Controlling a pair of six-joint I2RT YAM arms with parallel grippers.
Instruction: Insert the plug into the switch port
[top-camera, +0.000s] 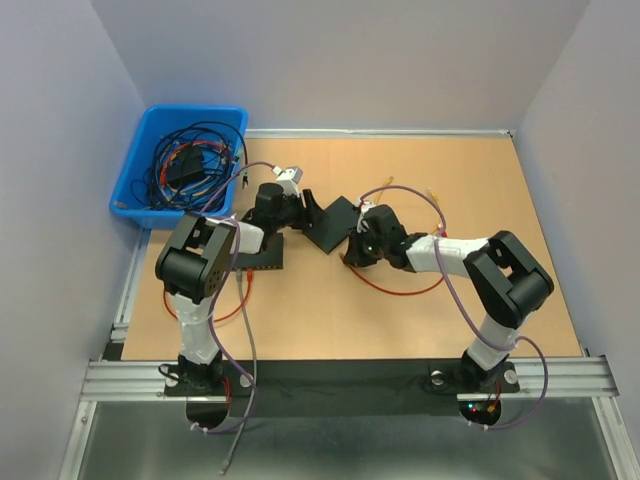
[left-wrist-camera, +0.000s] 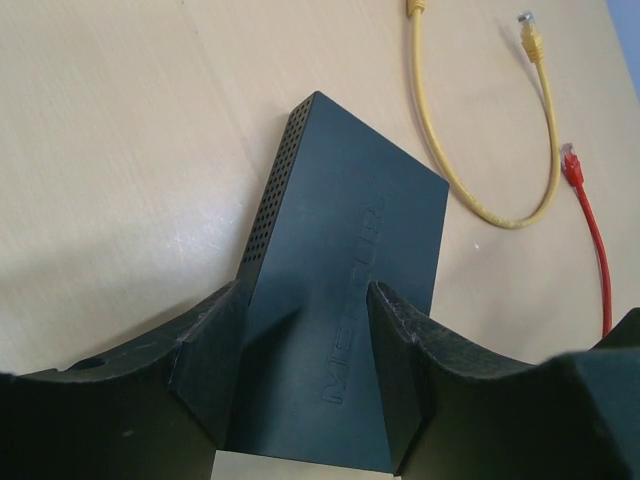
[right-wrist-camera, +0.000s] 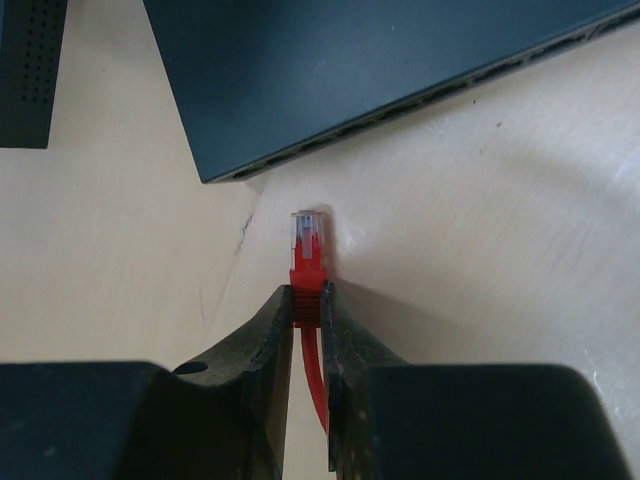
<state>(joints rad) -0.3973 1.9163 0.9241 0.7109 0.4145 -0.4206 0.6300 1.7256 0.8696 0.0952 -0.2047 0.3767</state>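
Now the right hand (right-wrist-camera: 310, 300) is pinching the red plug (right-wrist-camera: 308, 240) just in front of the switch (right-wrist-camera: 350, 70), not yet inserted, while the left hand (left-wrist-camera: 305, 295) is clamping the switch; aligning and pushing are remaining.

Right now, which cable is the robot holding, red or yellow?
The red cable, pinched just behind its clear-tipped plug by the right gripper; the yellow cable lies loose on the table, untouched.
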